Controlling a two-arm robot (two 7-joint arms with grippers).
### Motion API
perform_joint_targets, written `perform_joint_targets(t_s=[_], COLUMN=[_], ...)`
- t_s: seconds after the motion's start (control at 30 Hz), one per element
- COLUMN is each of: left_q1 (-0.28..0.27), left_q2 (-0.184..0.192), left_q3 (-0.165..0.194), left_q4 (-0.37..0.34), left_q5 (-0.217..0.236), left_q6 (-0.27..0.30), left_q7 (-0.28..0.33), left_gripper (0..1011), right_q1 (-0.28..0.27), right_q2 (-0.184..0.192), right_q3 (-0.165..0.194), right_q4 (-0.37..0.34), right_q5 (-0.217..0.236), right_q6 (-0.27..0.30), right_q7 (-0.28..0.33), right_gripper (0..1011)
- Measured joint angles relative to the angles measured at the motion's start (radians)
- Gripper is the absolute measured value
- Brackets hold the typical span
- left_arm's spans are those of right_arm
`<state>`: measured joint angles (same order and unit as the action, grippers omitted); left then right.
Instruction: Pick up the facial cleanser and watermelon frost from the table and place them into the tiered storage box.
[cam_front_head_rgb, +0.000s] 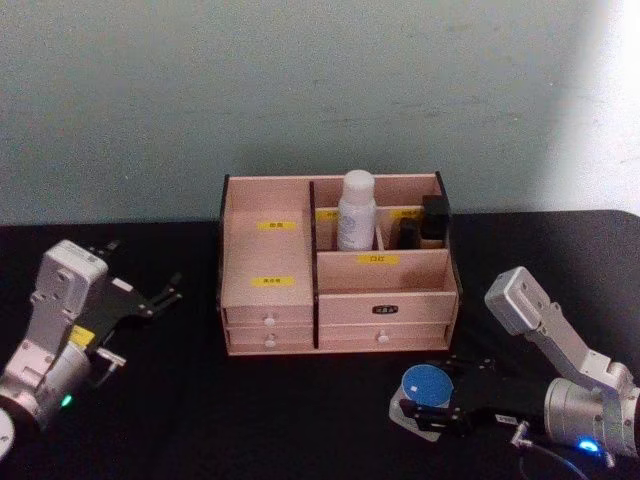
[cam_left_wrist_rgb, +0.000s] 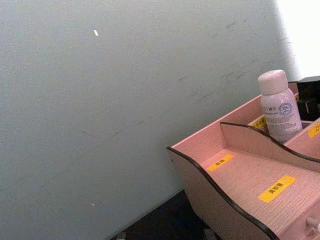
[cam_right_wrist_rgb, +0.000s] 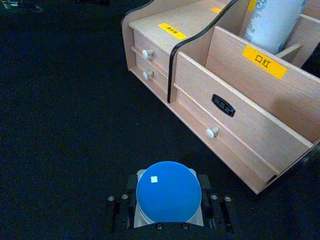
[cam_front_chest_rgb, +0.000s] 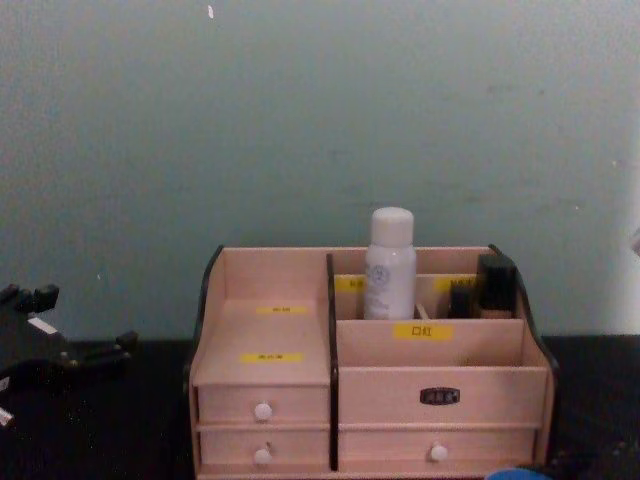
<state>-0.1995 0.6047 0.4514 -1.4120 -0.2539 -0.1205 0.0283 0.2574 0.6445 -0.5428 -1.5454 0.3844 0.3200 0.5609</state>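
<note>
The tiered storage box (cam_front_head_rgb: 385, 295) stands mid-table, and also shows in the other views (cam_left_wrist_rgb: 240, 175) (cam_right_wrist_rgb: 225, 85) (cam_front_chest_rgb: 430, 370). A white bottle with a pale cap (cam_front_head_rgb: 355, 210) (cam_left_wrist_rgb: 277, 107) (cam_right_wrist_rgb: 275, 20) (cam_front_chest_rgb: 390, 265) stands upright in a back compartment. In front of the box's right end, my right gripper (cam_front_head_rgb: 425, 405) (cam_right_wrist_rgb: 169, 210) is shut on a round blue-lidded container (cam_front_head_rgb: 427, 383) (cam_right_wrist_rgb: 168, 192) (cam_front_chest_rgb: 515, 475) low over the table. I cannot tell which item is the facial cleanser and which the watermelon frost. My left gripper (cam_front_head_rgb: 145, 272) (cam_front_chest_rgb: 85, 320) hovers open and empty left of the box.
Dark items (cam_front_head_rgb: 430, 222) (cam_front_chest_rgb: 490, 285) fill the box's back right compartment. The stepped left compartments and the front right compartment hold nothing. The black table (cam_front_head_rgb: 300, 420) has free room in front of the box. A pale wall rises behind it.
</note>
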Motion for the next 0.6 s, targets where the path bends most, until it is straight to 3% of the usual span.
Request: perform_joint_targets(t_s=[0.33,0.6], left_q1=[0.000,0.000], left_q2=[0.000,0.000], left_q3=[0.000,0.000], left_q4=[0.000,0.000], left_q5=[0.000,0.000], left_q6=[0.000,0.000], left_q7=[0.000,0.000], left_gripper=[1001,1001], right_q1=[0.000,-0.016], right_q2=[0.000,0.011], right_q3=[0.000,0.021], right_q4=[0.000,-0.034], right_q5=[0.000,0.014], right_q6=[0.000,-0.001], right_q7=[0.000,-0.007], right_gripper=[721,721])
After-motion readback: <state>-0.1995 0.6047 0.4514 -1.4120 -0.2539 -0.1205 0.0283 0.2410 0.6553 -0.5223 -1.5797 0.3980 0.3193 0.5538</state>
